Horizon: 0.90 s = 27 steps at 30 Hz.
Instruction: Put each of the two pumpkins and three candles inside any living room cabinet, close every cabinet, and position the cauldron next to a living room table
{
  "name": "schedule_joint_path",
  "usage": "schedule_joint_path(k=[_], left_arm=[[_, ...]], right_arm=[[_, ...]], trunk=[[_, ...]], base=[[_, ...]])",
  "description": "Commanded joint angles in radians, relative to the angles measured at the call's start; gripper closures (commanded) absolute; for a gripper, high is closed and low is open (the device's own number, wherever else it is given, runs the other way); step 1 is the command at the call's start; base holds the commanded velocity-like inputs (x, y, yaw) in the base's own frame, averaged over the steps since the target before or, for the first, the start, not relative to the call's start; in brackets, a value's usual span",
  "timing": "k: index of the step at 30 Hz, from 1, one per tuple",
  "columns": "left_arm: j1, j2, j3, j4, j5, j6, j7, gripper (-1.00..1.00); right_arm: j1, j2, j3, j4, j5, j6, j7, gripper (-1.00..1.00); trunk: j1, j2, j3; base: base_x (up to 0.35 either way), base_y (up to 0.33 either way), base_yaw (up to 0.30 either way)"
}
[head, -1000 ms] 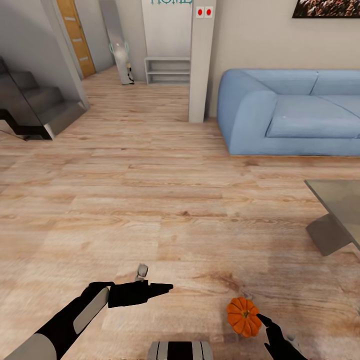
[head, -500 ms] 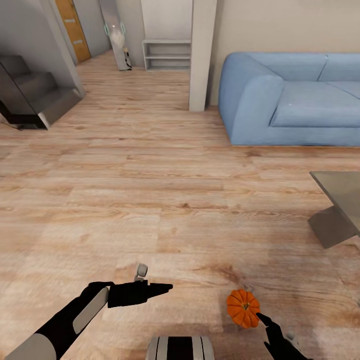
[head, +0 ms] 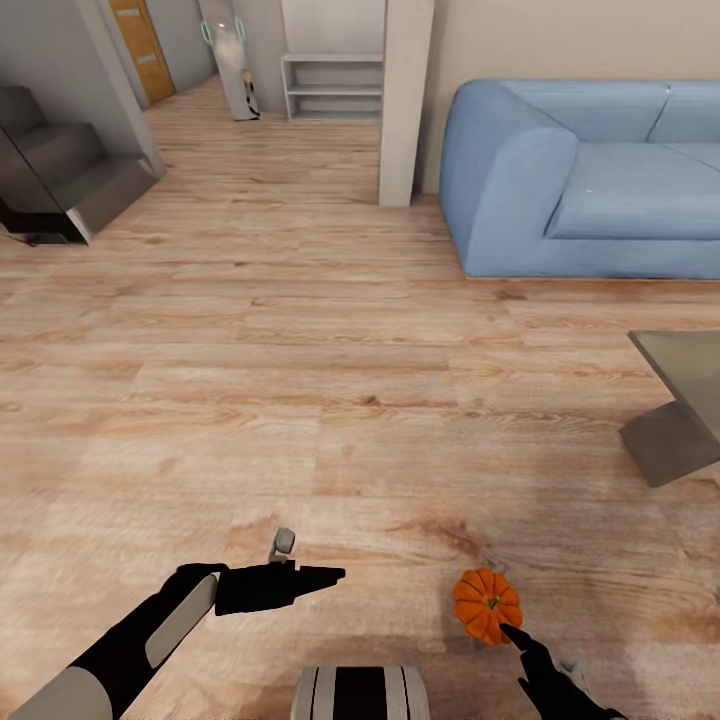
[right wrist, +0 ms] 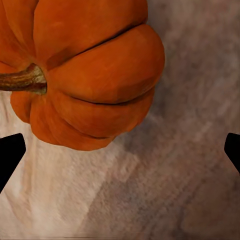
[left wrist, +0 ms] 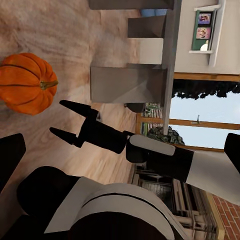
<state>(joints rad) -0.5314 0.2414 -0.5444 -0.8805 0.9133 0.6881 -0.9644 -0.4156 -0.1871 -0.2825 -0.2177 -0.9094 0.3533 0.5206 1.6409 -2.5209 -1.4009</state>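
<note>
A home living room, blue sofa (head: 590, 180) on light wood plank floor (head: 300, 400), low grey table (head: 685, 400) in front of the sofa, staircase (head: 60, 170) across the room from it, white shelf (head: 335, 85) and wooden door (head: 140, 45) beyond

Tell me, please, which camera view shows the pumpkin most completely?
The head view shows the whole pumpkin with its stem, on the floor. It looks small there, by the right gripper. Both wrist views crop it.
</note>
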Motion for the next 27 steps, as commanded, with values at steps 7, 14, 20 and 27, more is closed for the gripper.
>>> schedule_joint_path(k=[7, 14, 20, 27], left_arm=[[-0.001, 0.001, -0.003, 0.000, 0.009, 0.006, 0.001, -1.00], [-0.001, 0.001, -0.003, 0.000, 0.009, 0.005, 0.001, -1.00], [-0.001, 0.001, -0.003, 0.000, 0.009, 0.005, 0.001, -1.00], [-0.001, 0.001, -0.003, 0.000, 0.009, 0.005, 0.001, -1.00]], right_arm=[[-0.001, 0.000, -0.002, 0.000, -0.007, 0.009, 0.006, -1.00], [-0.001, -0.002, -0.001, -0.001, -0.008, 0.009, 0.046, -1.00], [0.000, -0.006, -0.001, 0.000, -0.007, 0.026, 0.099, -1.00], [-0.001, -0.008, -0.003, 0.000, -0.008, 0.031, 0.107, -1.00]], trunk=[[0.002, -0.001, -0.016], [0.002, -0.001, -0.016], [0.002, -0.001, -0.020], [0.003, -0.002, -0.032]], base=[[0.000, 0.000, 0.000], [0.000, 0.000, 0.000], [0.000, 0.000, 0.000], [0.000, 0.000, 0.000]])
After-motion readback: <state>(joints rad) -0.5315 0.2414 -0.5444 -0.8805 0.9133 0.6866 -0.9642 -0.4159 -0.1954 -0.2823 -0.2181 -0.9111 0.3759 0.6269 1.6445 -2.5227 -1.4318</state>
